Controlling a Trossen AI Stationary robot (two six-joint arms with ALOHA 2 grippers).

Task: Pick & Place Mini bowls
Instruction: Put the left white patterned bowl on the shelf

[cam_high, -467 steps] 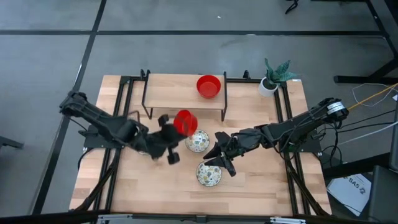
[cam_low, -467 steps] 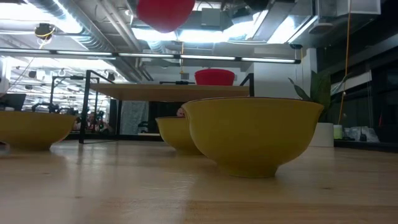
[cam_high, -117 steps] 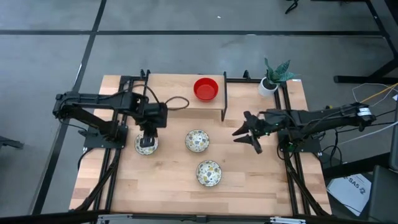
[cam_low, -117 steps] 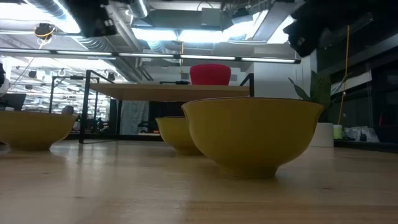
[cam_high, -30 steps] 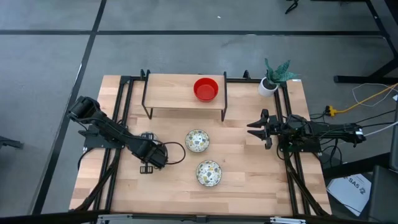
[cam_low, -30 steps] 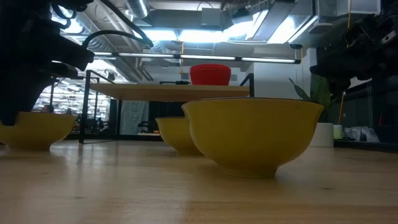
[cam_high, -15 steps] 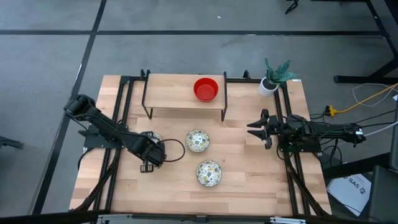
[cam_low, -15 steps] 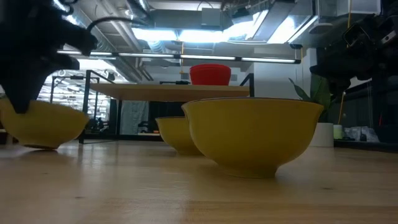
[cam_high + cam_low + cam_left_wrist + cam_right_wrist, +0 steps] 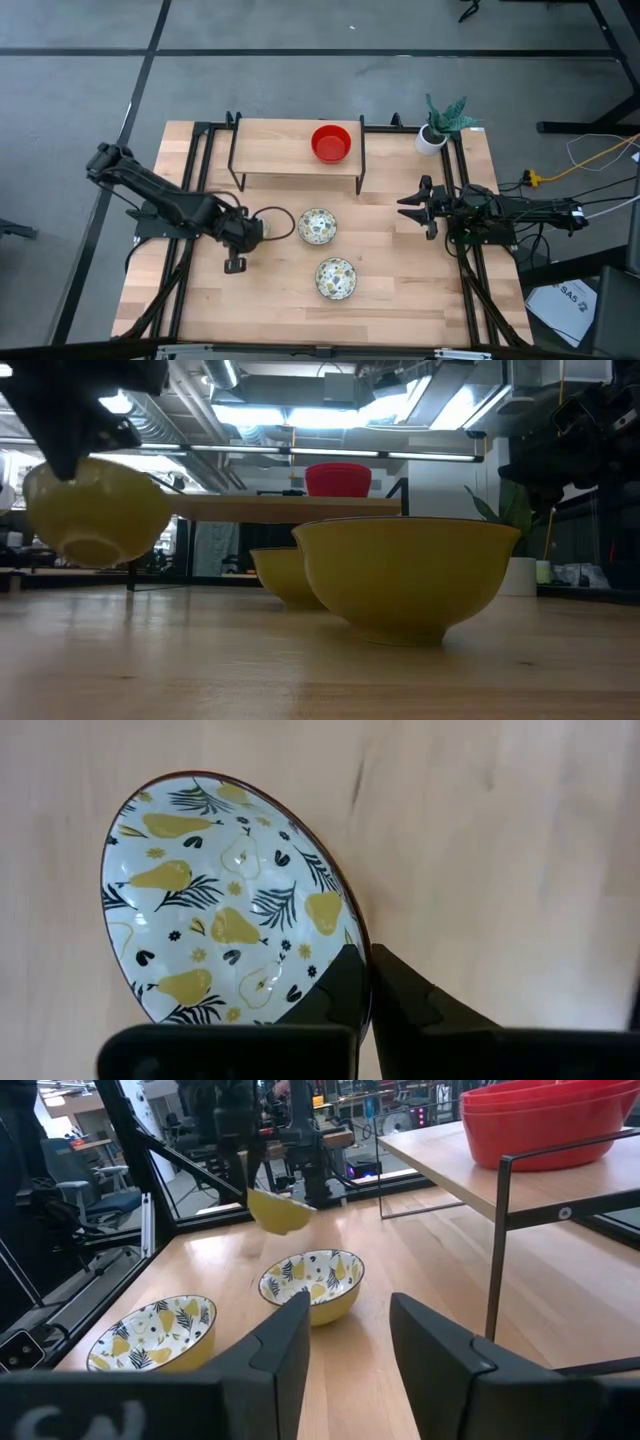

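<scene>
A patterned mini bowl (image 9: pixel 232 902) hangs tilted above the table (image 9: pixel 400 280) at left of centre, pinched by its rim in the left gripper (image 9: pixel 250 231). Two more patterned bowls (image 9: pixel 318 227) sit mid-table. The right gripper (image 9: pixel 412 206), fingers apart, waits at right.

Left hand (image 9: pixel 368 982) raised, fingers pinched shut, right hand (image 9: pixel 412 207) parted, idle at right edge.
</scene>
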